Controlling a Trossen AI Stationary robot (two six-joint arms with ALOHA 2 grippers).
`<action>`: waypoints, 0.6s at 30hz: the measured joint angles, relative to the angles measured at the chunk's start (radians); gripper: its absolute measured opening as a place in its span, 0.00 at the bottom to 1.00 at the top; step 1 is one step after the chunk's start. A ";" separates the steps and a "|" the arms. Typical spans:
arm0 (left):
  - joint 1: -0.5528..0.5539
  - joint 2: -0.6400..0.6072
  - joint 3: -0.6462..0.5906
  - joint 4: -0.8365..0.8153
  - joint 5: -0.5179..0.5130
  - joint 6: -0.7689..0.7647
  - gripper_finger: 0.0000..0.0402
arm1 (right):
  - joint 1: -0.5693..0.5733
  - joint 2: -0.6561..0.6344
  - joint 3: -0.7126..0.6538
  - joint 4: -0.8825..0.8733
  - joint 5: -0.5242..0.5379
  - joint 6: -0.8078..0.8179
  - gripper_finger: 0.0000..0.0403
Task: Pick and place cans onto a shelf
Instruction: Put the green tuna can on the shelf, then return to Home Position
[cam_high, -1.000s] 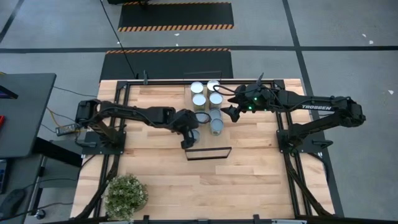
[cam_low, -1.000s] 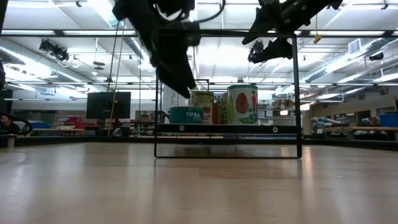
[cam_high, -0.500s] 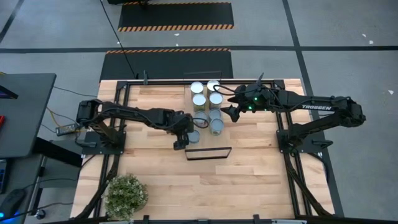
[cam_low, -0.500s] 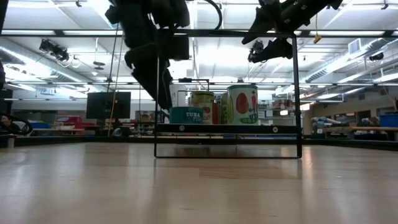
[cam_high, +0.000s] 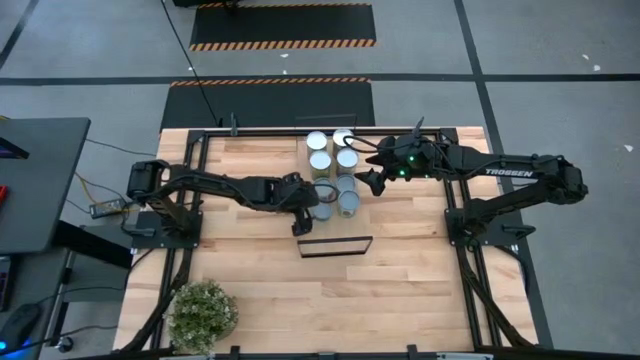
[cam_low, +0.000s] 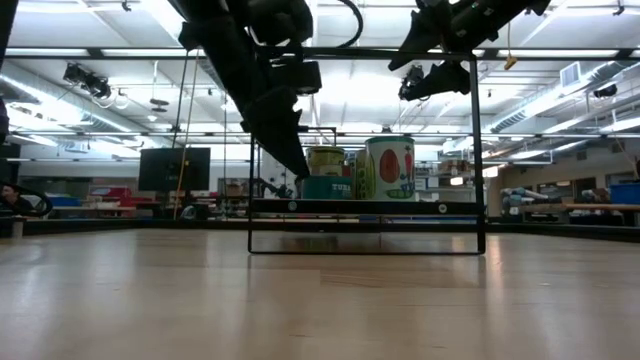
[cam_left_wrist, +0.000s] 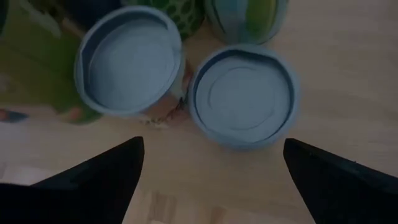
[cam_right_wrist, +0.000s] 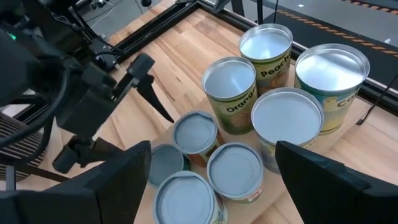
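Note:
Several cans (cam_high: 333, 170) with silvery or pale blue tops stand upright in a tight cluster at the table's far middle. My left gripper (cam_high: 303, 222) hovers open at the cluster's near left corner, slanting down. In its wrist view a low blue-topped can (cam_left_wrist: 242, 93) lies just ahead between the two fingers, with a taller can (cam_left_wrist: 127, 65) beside it. My right gripper (cam_high: 370, 182) hangs open above the cluster's right side, over the cans (cam_right_wrist: 236, 168). The shelf's thin black frame (cam_low: 473, 150) stands just nearer than the cans.
A bushy potted plant (cam_high: 203, 315) sits at the table's near left corner. Black rails (cam_high: 200, 190) run along the table's sides. In the low view a teal tuna can (cam_low: 325, 187) and a tall can (cam_low: 390, 168) show through the shelf frame. Bare wood lies near and left.
My left gripper has sunk a little toward the low cans at the cluster's near left, swinging left and back while its wrist turned. It has stayed open. The cans and my right arm have kept still.

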 joint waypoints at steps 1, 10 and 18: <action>0.000 0.000 0.000 -0.002 0.000 -0.006 0.97 | 0.000 0.000 0.000 0.000 0.000 0.002 0.87; -0.002 0.000 0.003 -0.017 -0.024 -0.022 0.97 | 0.002 0.000 0.000 -0.006 0.000 0.005 0.87; 0.003 -0.017 0.033 -0.144 -0.088 -0.051 0.96 | 0.002 -0.020 0.000 -0.013 -0.045 0.013 0.87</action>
